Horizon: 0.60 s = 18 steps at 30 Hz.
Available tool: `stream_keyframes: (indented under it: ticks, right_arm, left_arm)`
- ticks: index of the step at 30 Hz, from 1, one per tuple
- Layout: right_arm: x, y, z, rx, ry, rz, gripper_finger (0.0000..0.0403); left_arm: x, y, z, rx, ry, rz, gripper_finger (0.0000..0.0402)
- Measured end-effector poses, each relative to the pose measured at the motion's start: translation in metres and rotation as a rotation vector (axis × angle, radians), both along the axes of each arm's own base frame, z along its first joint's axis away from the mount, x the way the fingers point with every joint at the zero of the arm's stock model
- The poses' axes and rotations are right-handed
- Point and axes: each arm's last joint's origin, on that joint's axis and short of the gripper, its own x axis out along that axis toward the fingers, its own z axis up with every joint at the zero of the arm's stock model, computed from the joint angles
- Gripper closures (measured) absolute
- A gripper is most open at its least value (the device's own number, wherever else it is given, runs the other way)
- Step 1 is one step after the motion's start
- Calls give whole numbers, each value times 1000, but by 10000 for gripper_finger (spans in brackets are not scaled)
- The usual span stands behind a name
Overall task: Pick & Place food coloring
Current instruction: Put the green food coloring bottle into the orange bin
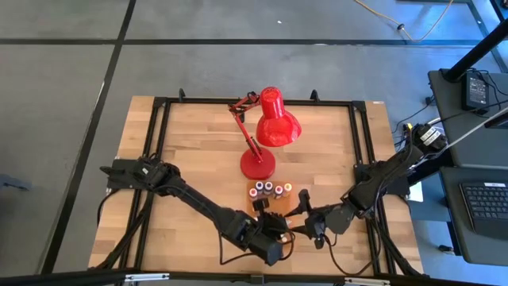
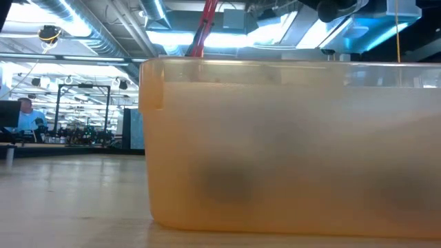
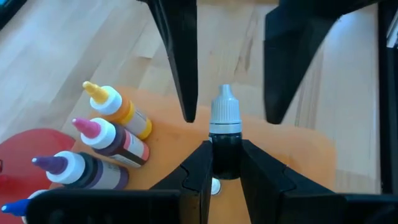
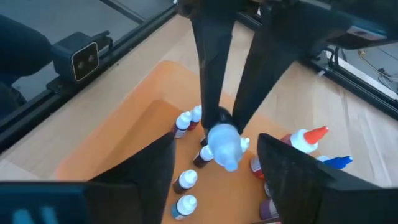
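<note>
My left gripper (image 3: pixel 225 152) is shut on one small food coloring bottle (image 3: pixel 225 134) with a dark body and a white pointed cap, over the flat orange tray (image 3: pixel 298 143). My right gripper (image 4: pixel 216 142) is open and faces it. Its fingers (image 3: pixel 186 74) stand on either side of the cap without touching. Several more tiny white-capped bottles (image 4: pixel 185 182) lie in the tray (image 4: pixel 124 124). In the high view both grippers meet near the table's near edge, left gripper (image 1: pixel 272 228) and right gripper (image 1: pixel 306 209). My left gripper pinches the bottle's dark body (image 3: pixel 225 158) just below the cap, between its two fingers. The bottle is lifted clear above the tray. Its white cap (image 4: pixel 224 146) points away from my left wrist, toward the right gripper.
A row of larger bottles (image 3: pixel 106 140) with yellow, pink, purple and blue tips stands in the tray, shown in the high view as a row (image 1: pixel 270 189). The red desk lamp (image 1: pixel 270 131) stands behind them. The tray's orange wall (image 2: pixel 275 172) fills the low view.
</note>
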Motion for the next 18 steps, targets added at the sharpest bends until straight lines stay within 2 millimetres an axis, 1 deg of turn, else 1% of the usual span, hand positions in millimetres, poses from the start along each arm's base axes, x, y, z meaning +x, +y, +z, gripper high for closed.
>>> stream_keyframes:
  ticks: [9,14,18]
  right_arm:
    - [0,0,1,-11,-7,14,268]
    - [0,1,0,4,6,51,313]
    - [0,2,1,-13,2,75,338]
  left_arm:
    - [1,-2,1,-13,-1,-29,334]
    - [3,-4,3,-5,-20,-58,334]
    - [4,-5,3,-16,-25,-92,334]
